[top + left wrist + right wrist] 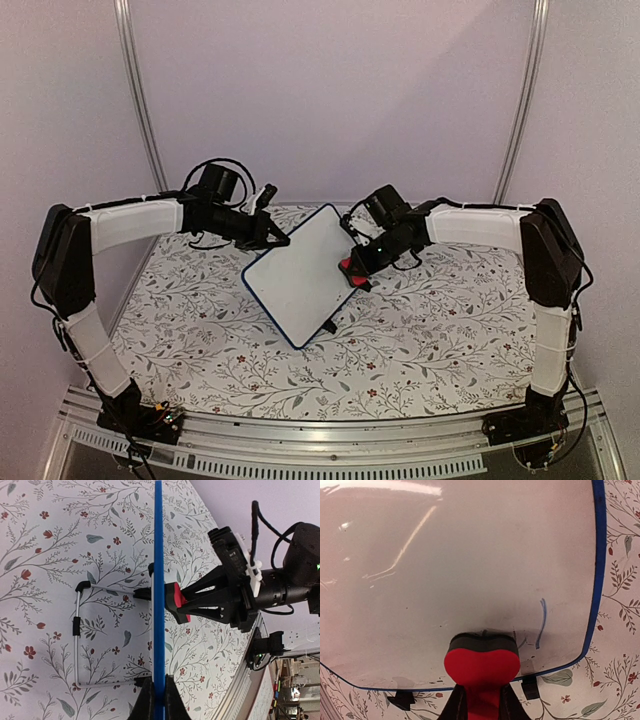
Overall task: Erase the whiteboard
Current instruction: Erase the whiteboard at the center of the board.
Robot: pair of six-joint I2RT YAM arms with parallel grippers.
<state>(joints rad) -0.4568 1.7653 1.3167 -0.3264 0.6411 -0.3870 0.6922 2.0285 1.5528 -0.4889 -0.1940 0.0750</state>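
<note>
two tools meet at the whiteboard (298, 280), standing tilted near the middle of the floral desk (430, 330): the left tool (278, 240) pinches its blue frame edge, and the right tool (352, 272) clamps a red eraser (481, 666) against its face, beside a blue stroke (542, 622).

Present were one whiteboard (300, 280), one red eraser (480, 667), one blue pen stroke (541, 624), one left arm (130, 220) and one right arm (480, 225).

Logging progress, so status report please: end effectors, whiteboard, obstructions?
Left end effector shut on whiteboard edge. Right end effector shut on red eraser, pressed to board. Blue stroke unwiped. No obstruction seen.
</note>
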